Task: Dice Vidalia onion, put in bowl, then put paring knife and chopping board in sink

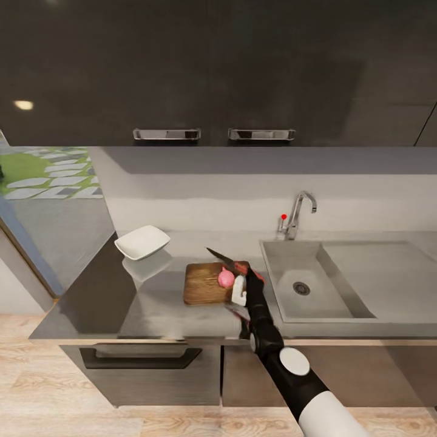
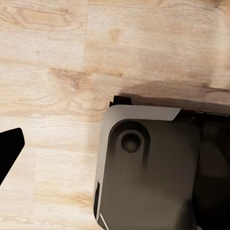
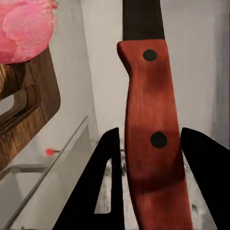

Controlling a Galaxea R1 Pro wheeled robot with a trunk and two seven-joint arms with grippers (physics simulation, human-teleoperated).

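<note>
Currently the countertop [image 1: 158,303] carries the sink [image 1: 340,273] at its right end and the bowl [image 1: 142,241] near its back left corner. Between them lies the chopping board [image 1: 203,284], the Vidalia onion [image 1: 226,278] on its right edge. The right gripper [image 1: 241,285] clamps the paring knife [image 1: 226,261] above the onion.

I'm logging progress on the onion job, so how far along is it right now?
Done: the Vidalia onion is out of the sink and sits whole on the chopping board. In hand: the right gripper has its jaws closed on the paring knife, blade over the board. Left: dicing, moving the pieces to the empty bowl, then putting knife and board in the sink.
</note>
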